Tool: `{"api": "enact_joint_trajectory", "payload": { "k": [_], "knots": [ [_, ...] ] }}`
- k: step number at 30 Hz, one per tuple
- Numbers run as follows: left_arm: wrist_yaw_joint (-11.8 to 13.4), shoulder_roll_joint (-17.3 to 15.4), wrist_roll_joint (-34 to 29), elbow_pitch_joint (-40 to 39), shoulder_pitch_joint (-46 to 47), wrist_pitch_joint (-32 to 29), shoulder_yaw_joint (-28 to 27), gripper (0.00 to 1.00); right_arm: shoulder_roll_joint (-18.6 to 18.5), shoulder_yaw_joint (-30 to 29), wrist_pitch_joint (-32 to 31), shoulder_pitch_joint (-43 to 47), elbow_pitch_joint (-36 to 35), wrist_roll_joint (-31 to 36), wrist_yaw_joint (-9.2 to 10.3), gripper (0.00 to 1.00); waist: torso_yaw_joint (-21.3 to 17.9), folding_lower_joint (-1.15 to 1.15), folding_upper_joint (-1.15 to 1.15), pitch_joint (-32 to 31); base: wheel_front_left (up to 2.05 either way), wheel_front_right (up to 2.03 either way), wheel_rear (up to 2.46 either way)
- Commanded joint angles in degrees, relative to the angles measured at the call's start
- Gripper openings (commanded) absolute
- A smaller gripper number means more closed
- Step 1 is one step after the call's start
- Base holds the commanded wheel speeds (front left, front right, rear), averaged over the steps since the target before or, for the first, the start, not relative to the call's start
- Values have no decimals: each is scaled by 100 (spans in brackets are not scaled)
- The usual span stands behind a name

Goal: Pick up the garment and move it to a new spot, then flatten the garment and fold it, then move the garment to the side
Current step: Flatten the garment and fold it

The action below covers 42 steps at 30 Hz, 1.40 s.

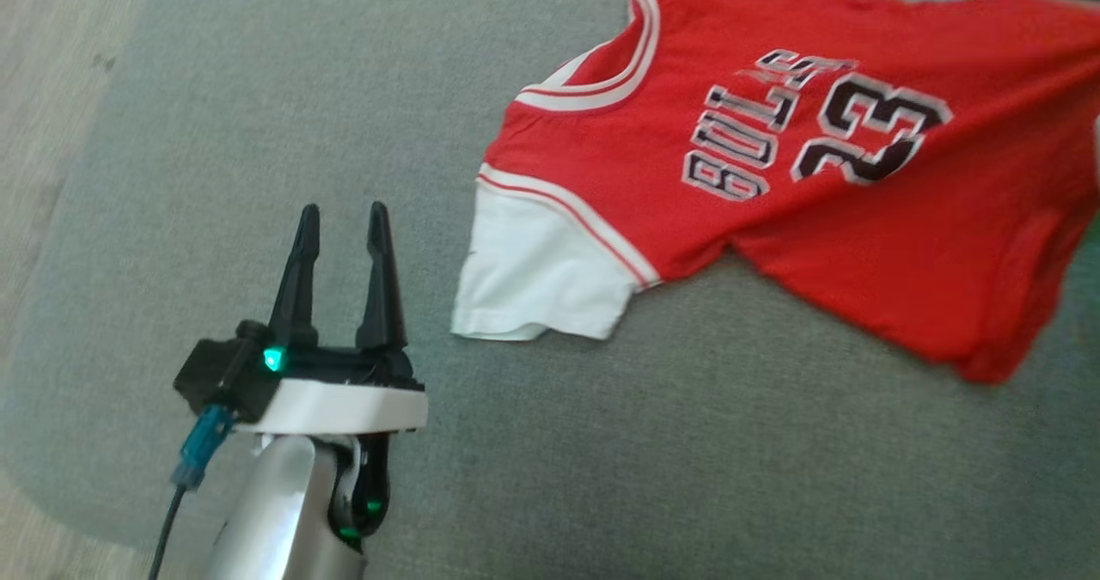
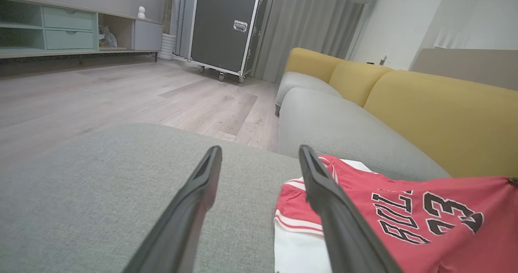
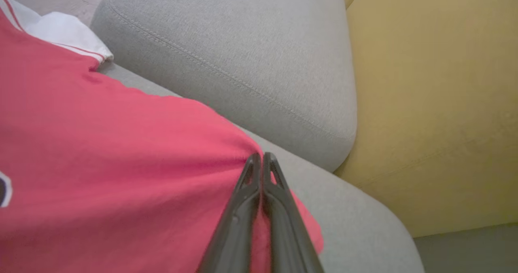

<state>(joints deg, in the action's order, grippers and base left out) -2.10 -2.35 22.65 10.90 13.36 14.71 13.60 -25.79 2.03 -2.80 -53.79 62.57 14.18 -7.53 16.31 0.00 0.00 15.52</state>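
The garment (image 1: pixel 619 185) is a red jersey with white sleeves and a dark "23" print, lying spread on a grey seat cushion (image 1: pixel 601 460) and running off the head view's right edge. My left gripper (image 1: pixel 342 219) stands open above bare cushion, just left of the white sleeve (image 1: pixel 533 279), with nothing between its fingers. In the left wrist view the garment (image 2: pixel 364 180) lies past the right finger of that gripper (image 2: pixel 259 151). In the right wrist view my right gripper (image 3: pixel 259 156) is shut on the garment's (image 3: pixel 101 143) red edge, the cloth pulled taut toward the fingertips.
A second grey cushion (image 3: pixel 243 54) and the yellow sofa back (image 3: pixel 425 103) border the garment's far side. Wooden floor (image 1: pixel 43 90) lies past the cushion's left edge. Across the room stand a black wheeled case (image 2: pixel 226 22) and a low cabinet (image 2: pixel 60 26).
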Motion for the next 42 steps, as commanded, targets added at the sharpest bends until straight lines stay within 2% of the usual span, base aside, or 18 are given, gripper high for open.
{"api": "enact_joint_trajectory", "payload": {
  "k": [1,9,11,12,13,14,22,25,31,36,42],
  "knots": [
    [-14,-53,47,-181,232,29,-92,100,-129,98,85,-285,-211,196,4,0,124,0,0,130,0,0,0],
    [15,-53,188,-174,383,29,62,100,-352,207,234,-675,-169,980,4,0,427,0,0,321,0,0,0],
    [37,-53,228,-189,423,29,97,100,-390,64,351,-762,-203,1218,4,0,492,0,0,372,0,0,0],
    [43,-53,236,-194,434,29,102,100,-394,23,388,-775,-215,1316,4,20,501,0,0,385,0,0,0],
    [50,-53,239,-196,442,29,103,100,-368,-50,398,-784,-200,1371,4,75,501,0,0,391,0,0,0],
    [61,-53,238,-196,448,29,98,100,-322,-168,379,-793,-173,1385,4,100,491,0,0,393,0,0,0],
    [60,-53,111,-159,423,29,-124,100,284,-916,769,-588,-101,1428,4,100,124,0,0,105,0,0,0],
    [51,-53,48,-157,362,29,-271,100,658,-1308,1100,-451,-138,1216,4,100,-87,0,0,-105,0,0,0],
    [42,-53,-102,-118,112,29,-548,100,1510,-1670,1715,77,-388,679,4,100,-533,0,0,-638,0,0,0],
    [58,-53,-178,-98,-175,29,-728,100,2052,-1602,1775,931,-1219,-46,4,100,-854,0,0,-1012,0,0,0],
    [41,-53,-224,-48,-432,29,-805,100,2264,-1022,1778,2408,-2449,-948,4,100,-1150,0,0,-1244,0,0,0]
  ]
}}
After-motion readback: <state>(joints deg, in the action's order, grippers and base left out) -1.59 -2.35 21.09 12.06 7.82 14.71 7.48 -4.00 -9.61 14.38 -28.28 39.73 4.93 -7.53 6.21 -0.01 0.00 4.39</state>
